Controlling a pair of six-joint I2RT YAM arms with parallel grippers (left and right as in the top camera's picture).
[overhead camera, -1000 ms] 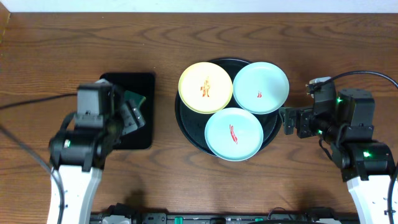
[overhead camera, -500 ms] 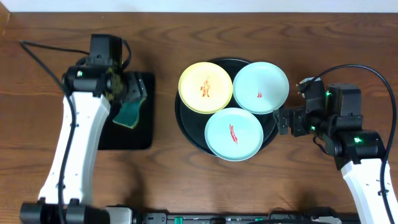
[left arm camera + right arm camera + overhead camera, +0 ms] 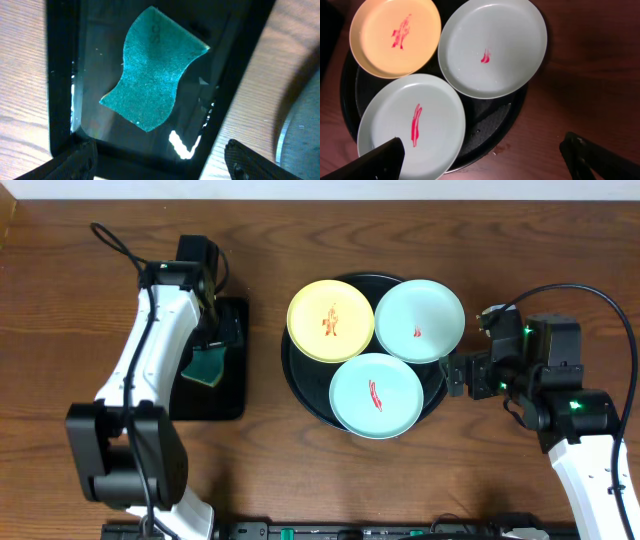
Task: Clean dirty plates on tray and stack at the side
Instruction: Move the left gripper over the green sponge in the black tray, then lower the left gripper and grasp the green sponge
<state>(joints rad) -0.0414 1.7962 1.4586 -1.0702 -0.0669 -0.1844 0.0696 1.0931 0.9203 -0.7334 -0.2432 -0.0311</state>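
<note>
Three plates, all smeared, none wiped or stacked.

1. Left gripper (image 3: 160, 165): jaws spread wide, empty, hanging above the sponge.
2. Teal sponge (image 3: 152, 70): lies bowed in the small rectangular tray (image 3: 228, 398). Risk: the fingers may catch only one raised edge and lose it, or strike the tray's rim.
3. Round black tray (image 3: 298, 385): sits mid-table and carries all three plates.
4. Yellow plate (image 3: 330, 320): rear left, orange-red smear.
5. Front mint plate (image 3: 375, 395): long red streak, its edge overhanging the tray's rim.
6. Rear mint plate (image 3: 420, 320): small red mark, also overhanging. The three rims crowd together. Risk: sponge pressure on an unsupported edge could tip a plate or push its neighbours off.
7. Right gripper (image 3: 482, 150): fingers apart, empty, just beside the tray's right edge. Risk: an unsteadied plate will likely slide when scrubbed.
</note>
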